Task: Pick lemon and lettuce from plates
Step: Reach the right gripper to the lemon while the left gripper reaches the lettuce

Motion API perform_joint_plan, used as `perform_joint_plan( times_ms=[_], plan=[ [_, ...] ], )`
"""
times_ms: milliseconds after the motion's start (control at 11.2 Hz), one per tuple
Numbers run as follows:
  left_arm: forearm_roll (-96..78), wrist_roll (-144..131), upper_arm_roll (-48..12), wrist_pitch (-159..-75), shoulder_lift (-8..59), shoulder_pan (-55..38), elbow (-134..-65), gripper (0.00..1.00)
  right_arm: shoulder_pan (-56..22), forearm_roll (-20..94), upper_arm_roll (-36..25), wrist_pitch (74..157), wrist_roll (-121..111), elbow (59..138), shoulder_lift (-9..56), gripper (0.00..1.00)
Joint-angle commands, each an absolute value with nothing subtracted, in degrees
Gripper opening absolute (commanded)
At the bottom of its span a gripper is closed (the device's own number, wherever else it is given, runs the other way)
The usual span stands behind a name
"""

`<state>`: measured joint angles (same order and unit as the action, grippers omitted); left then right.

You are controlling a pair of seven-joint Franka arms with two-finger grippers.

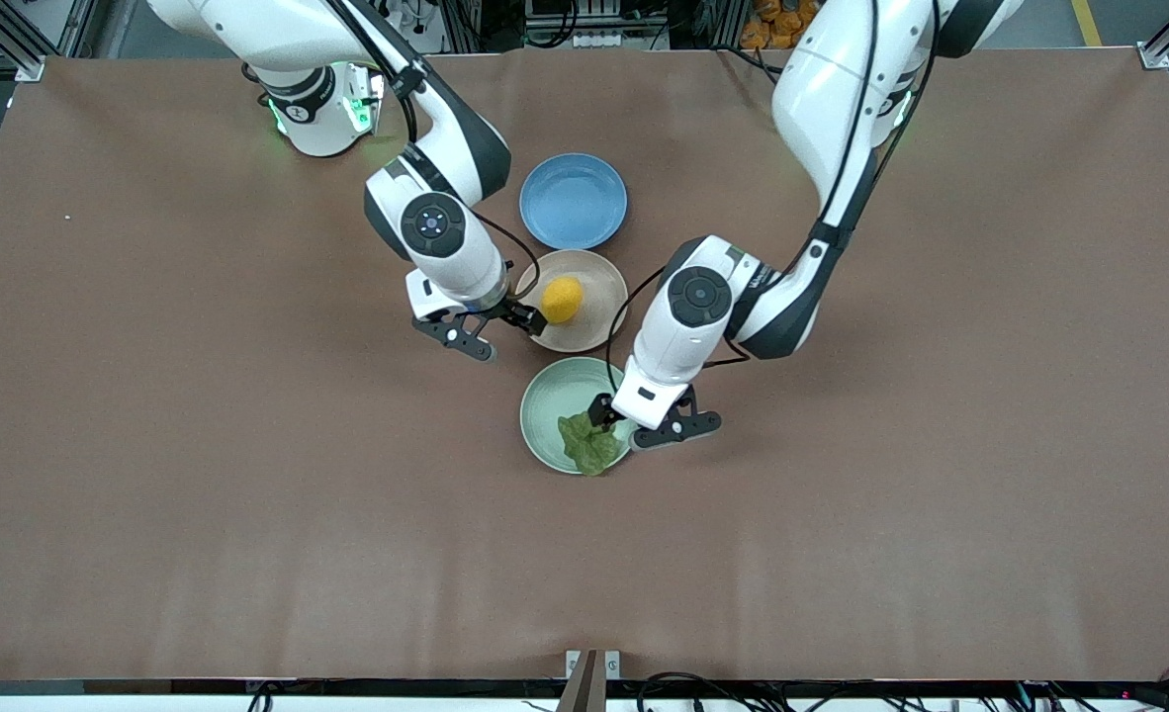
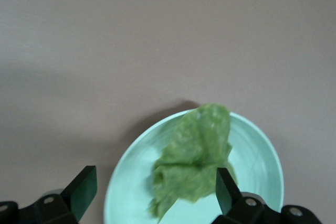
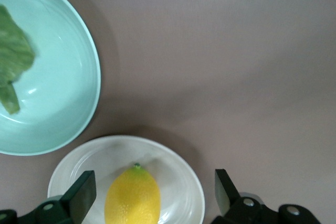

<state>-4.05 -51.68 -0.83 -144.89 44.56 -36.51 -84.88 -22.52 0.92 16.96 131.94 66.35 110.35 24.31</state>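
Observation:
The yellow lemon (image 1: 562, 299) lies on the beige plate (image 1: 599, 318). My right gripper (image 1: 503, 331) hovers open over that plate's rim on the right arm's side, and in the right wrist view the lemon (image 3: 132, 198) sits between the spread fingers of the right gripper (image 3: 152, 190), off-centre, on the plate (image 3: 178, 177). The green lettuce (image 1: 589, 442) rests at the edge of the mint plate (image 1: 550, 400), nearer to the front camera. My left gripper (image 1: 649, 420) is open above that plate's rim. The left wrist view has the lettuce (image 2: 197, 150) between the fingers of the left gripper (image 2: 156, 187), over the mint plate (image 2: 257, 150).
An empty blue plate (image 1: 573, 200) stands farther from the front camera than the beige plate, almost touching it. The three plates form a line down the middle of the brown table (image 1: 199, 475). The mint plate (image 3: 63, 93) with the lettuce (image 3: 13, 61) also shows in the right wrist view.

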Motion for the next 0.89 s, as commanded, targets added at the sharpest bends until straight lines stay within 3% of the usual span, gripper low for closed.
perform_joint_plan(
  times_ms=[0,356,800],
  plan=[
    [-5.19,-55.11,0.00,-150.46,47.90,-37.52,-82.18,1.00,-22.06,1.23,20.47,136.91,73.99,112.05,25.75,1.00],
    [-5.19,-58.97,0.17,-157.22,52.02,-39.98,-81.21,1.00,-22.15,1.14,22.85,148.15,77.07,116.97,26.89,1.00],
    [-5.18,-60.20,0.35,-162.15,54.93,-41.66,-80.86,1.00,-24.34,0.18,23.64,151.70,79.63,117.33,30.23,0.96]
  ],
)
